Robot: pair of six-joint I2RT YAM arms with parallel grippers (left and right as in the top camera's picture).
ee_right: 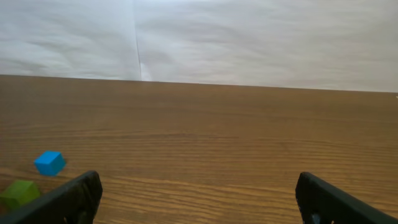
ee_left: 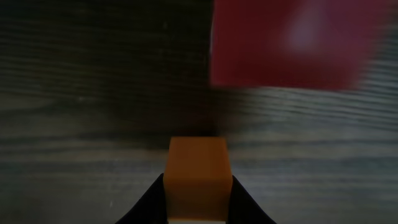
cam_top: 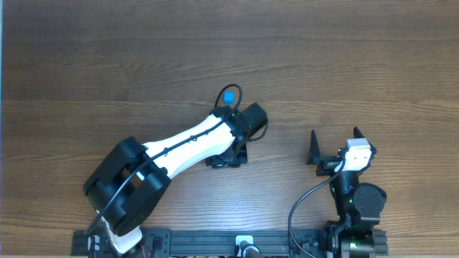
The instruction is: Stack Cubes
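Note:
My left gripper (ee_left: 198, 202) is shut on an orange cube (ee_left: 198, 177), held low over the wooden table. A red cube (ee_left: 292, 40) looms blurred and close just beyond the orange one, a little to one side. In the top view the left arm reaches to the table's middle, its gripper (cam_top: 228, 155) pointing down. A blue cube (cam_top: 229, 97) lies just past that wrist. In the right wrist view, the blue cube (ee_right: 50, 163) sits beside a green cube (ee_right: 18, 194). My right gripper (cam_top: 335, 143) stands open and holds nothing, near the front right, apart from all cubes.
The wooden table (cam_top: 358, 57) stretches bare to the back and both sides. A white wall (ee_right: 249, 37) rises behind its far edge. The left arm's white link (cam_top: 186, 147) crosses the front middle.

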